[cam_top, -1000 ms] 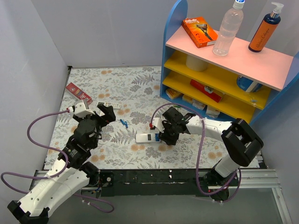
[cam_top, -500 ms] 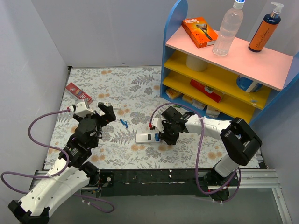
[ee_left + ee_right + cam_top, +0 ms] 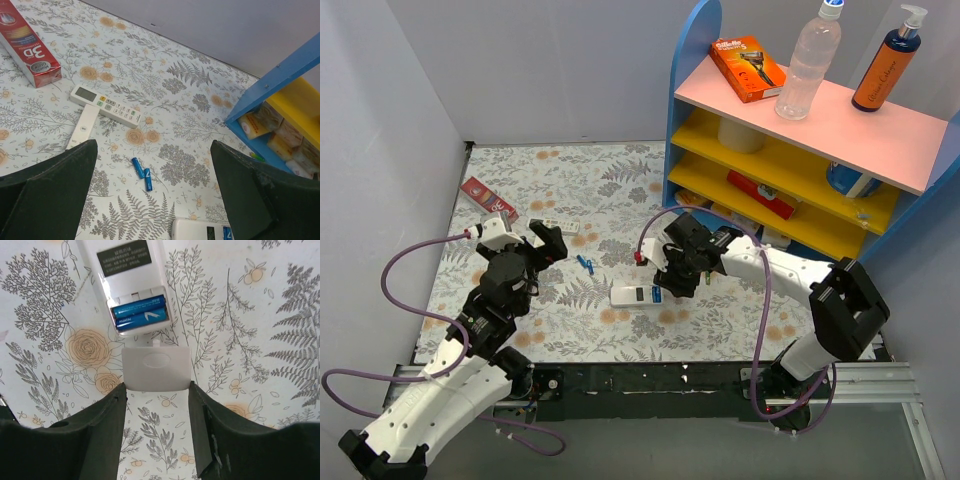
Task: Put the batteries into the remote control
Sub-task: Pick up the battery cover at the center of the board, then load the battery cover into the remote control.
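The white remote control (image 3: 633,295) lies face down mid-table. Its open battery recess holds two blue batteries (image 3: 140,314), seen in the right wrist view below the remote's label (image 3: 124,257). My right gripper (image 3: 674,281) hangs just right of the remote's end, shut on the loose white battery cover (image 3: 156,367) right below the recess. Two more blue batteries (image 3: 142,173) lie on the mat left of the remote (image 3: 200,230); they also show in the top view (image 3: 585,263). My left gripper (image 3: 153,150) is open and empty high up to the left of them.
A thinner white remote with a crosswise piece (image 3: 105,105) and a red box (image 3: 25,45) lie at the far left. A blue shelf unit (image 3: 800,150) with bottles and boxes stands at the right. Grey walls close the left and back.
My right gripper has drawn back a little from the remote, toward the shelf and upward, with the cover in it. The left arm has barely moved.
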`<action>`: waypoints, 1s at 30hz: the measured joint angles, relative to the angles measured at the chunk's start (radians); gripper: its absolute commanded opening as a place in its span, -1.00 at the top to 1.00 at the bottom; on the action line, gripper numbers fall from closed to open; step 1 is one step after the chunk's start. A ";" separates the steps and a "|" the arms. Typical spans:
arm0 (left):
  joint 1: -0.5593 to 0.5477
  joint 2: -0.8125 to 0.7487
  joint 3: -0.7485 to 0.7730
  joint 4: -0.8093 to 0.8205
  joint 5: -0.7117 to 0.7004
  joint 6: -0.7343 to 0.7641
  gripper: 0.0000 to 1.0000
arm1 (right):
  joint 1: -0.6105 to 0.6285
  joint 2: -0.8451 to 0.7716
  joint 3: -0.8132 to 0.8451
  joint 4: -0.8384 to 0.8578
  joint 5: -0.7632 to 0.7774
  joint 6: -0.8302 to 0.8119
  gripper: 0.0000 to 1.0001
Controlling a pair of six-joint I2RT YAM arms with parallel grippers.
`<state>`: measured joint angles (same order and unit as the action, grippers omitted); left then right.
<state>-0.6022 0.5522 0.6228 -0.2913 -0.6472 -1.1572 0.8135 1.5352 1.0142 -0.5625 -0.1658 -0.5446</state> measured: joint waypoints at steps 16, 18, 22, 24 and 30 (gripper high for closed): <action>0.019 0.008 -0.002 0.000 0.014 0.002 -0.96 | 0.052 0.123 0.094 -0.047 -0.040 -0.090 0.47; 0.021 0.008 -0.002 0.000 0.016 0.004 -0.96 | 0.053 0.134 0.100 -0.050 -0.040 -0.095 0.47; 0.024 0.008 -0.004 0.001 0.020 0.008 -0.96 | 0.058 0.152 0.110 -0.049 -0.040 -0.107 0.46; 0.024 0.008 -0.006 0.001 0.021 0.008 -0.96 | 0.060 0.158 0.110 -0.050 -0.040 -0.111 0.46; 0.026 0.008 -0.007 0.001 0.027 0.008 -0.96 | 0.060 0.165 0.110 -0.049 -0.040 -0.117 0.47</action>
<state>-0.5766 0.5602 0.6159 -0.2901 -0.6197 -1.1488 0.8738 1.7000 1.1244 -0.6113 -0.2058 -0.6621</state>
